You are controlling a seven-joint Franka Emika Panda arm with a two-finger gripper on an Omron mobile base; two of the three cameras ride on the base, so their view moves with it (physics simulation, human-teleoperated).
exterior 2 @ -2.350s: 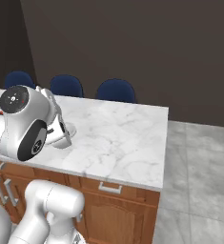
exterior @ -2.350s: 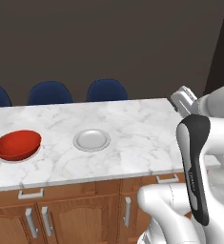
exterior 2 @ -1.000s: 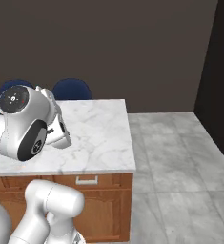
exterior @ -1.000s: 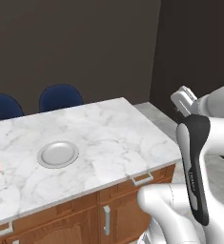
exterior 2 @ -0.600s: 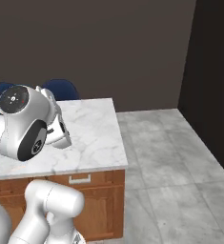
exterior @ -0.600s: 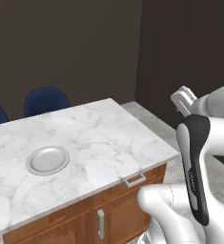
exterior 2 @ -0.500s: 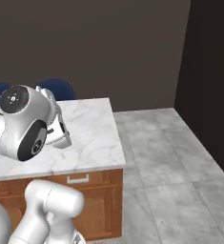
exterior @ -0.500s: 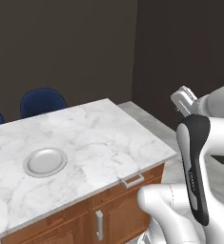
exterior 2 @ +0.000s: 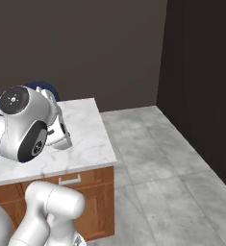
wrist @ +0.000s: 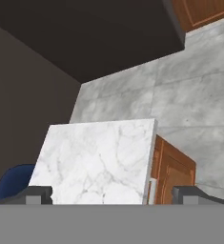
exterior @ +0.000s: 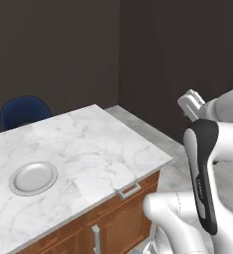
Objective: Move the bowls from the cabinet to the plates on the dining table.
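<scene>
On the left, at about nine o'clock from the arm, one pale plate (exterior: 33, 177) lies flat on the marble counter (exterior: 95, 149), set well in from the front edge and bare; it holds no bowl, which I take to mean it waits there as the landing place for one; no bowl and no wall cabinet is anywhere I can see from here, so where the remaining bowl sits I cannot tell. Behind the counter, at about ten o'clock, a dark blue chair (exterior: 24, 111) is tucked against the far side, out of the arm's way. The counter's near corner, with its brown wooden base (exterior: 123, 208) and a small metal drawer pull (exterior: 129, 191), lies close in front of the robot's body; beyond it, from twelve round to three o'clock, grey tiled floor (exterior 2: 167, 158) runs to a dark wall.

The arm is folded high and close to its own body, a carrying posture suited to driving rather than reaching; the hand (wrist: 111, 194) is spread wide, its two dark finger tips (wrist: 35, 194) standing far apart with nothing between them, looking down over the counter's end and the floor past it. My reading is that the robot is between errands, empty and free to go for the next bowl; the plate is not being approached for a placement now.
</scene>
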